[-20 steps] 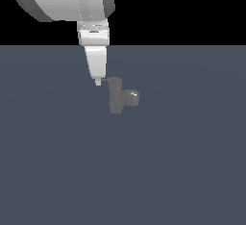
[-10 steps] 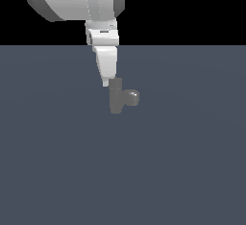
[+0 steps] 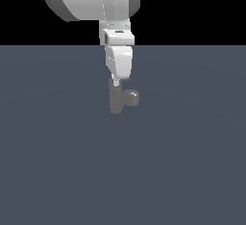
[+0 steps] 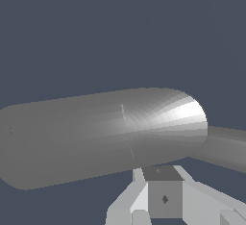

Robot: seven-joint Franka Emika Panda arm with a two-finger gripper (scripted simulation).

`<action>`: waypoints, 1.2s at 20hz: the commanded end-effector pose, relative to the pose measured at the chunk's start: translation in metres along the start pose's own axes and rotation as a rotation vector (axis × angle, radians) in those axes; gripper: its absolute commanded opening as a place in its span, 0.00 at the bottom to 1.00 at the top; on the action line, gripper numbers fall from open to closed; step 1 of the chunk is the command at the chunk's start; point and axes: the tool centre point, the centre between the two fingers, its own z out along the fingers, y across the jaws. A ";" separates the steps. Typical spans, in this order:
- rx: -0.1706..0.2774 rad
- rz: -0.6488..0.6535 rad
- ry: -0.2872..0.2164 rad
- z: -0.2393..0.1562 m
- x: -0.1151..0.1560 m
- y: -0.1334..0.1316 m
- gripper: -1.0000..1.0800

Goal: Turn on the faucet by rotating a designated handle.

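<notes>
The faucet (image 3: pixel 117 99) was seen standing on the grey floor (image 3: pixel 57 161), directly beneath the gripper (image 3: pixel 115 82). Whether the jaws were parted or held anything could not be told. The handle (image 4: pixel 226 147) would best be pushed sideways near its tip, with steady contact.

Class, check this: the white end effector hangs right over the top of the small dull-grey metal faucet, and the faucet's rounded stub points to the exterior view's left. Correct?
Not quite. In the exterior view, the small dull-grey metal faucet's rounded stub points to the exterior view's right, not left. The white end effector does hang right over the faucet's top.
</notes>
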 end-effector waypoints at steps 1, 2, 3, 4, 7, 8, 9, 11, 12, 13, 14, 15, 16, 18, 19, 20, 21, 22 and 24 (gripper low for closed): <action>0.004 0.007 0.001 0.000 0.010 -0.004 0.00; 0.004 0.009 0.002 0.000 0.014 -0.006 0.00; 0.004 0.010 0.002 0.000 0.017 -0.007 0.00; 0.003 0.012 0.003 0.000 0.021 -0.008 0.00; 0.003 0.017 0.004 0.001 0.032 -0.012 0.00; 0.003 0.019 0.005 0.001 0.036 -0.013 0.00; 0.003 0.021 0.005 0.001 0.039 -0.015 0.00; 0.002 0.024 0.006 0.001 0.047 -0.017 0.00; 0.002 0.026 0.007 0.001 0.051 -0.018 0.00; 0.002 0.028 0.007 0.001 0.054 -0.020 0.00; 0.002 0.029 0.008 0.001 0.058 -0.021 0.00; 0.002 0.031 0.008 0.001 0.061 -0.022 0.00; 0.001 0.033 0.008 0.001 0.065 -0.023 0.00; 0.001 0.036 0.009 0.001 0.072 -0.026 0.00; 0.001 0.038 0.010 0.001 0.076 -0.027 0.00; 0.001 0.040 0.010 0.001 0.080 -0.028 0.00; 0.001 0.041 0.011 0.001 0.083 -0.029 0.00; 0.001 0.043 0.011 0.001 0.087 -0.030 0.00; 0.000 0.046 0.012 0.001 0.094 -0.033 0.00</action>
